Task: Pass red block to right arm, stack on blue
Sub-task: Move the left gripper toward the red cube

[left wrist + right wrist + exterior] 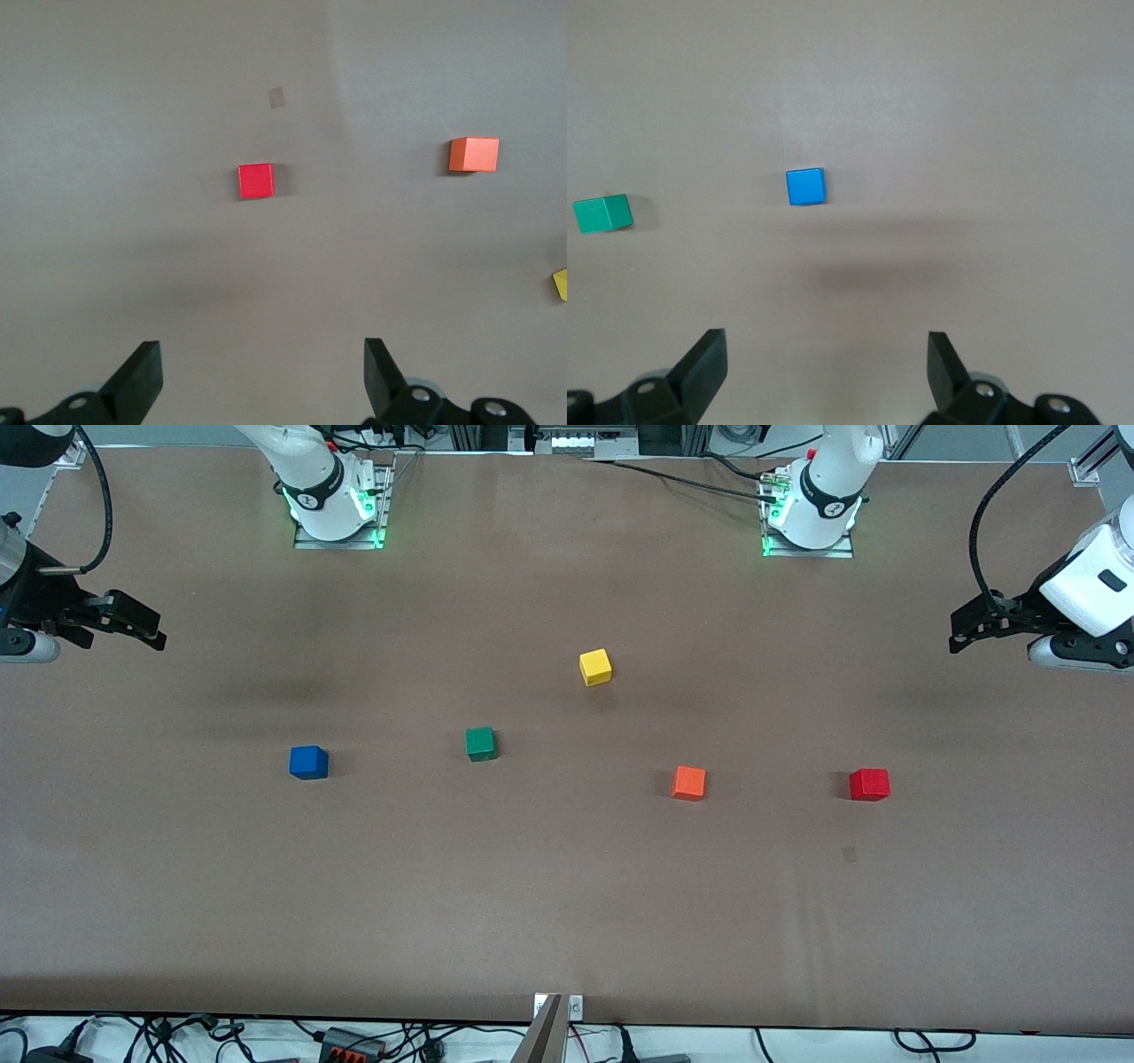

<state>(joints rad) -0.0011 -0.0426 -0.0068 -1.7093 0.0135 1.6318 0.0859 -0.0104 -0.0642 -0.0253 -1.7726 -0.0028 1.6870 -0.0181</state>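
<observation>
Front view gave us the red block [869,784] on the desk [567,921] toward the left arm's end, the blue cube [308,763] toward the right arm's end, orange cube [688,782] and green cube [480,743] between. Our left end effector [967,627] hung far closer to red than our right end effector [142,622] did.

Left wrist view showed us that end effector [262,376] spread wide and empty, red block [256,181] ahead of it, faces roughly square to the fingers.

Right wrist view showed ours [827,370] equally wide, empty, with blue [805,187] ahead.

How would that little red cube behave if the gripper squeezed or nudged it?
The red block looks stiff: its edges stay crisp and square, so it probably won't deform. Sitting flat on the table, it should slide instead of rolling when pushed. Its faces look matte, so likely not slippery between the fingers of the open left gripper. Its weight cannot be judged here.
</observation>
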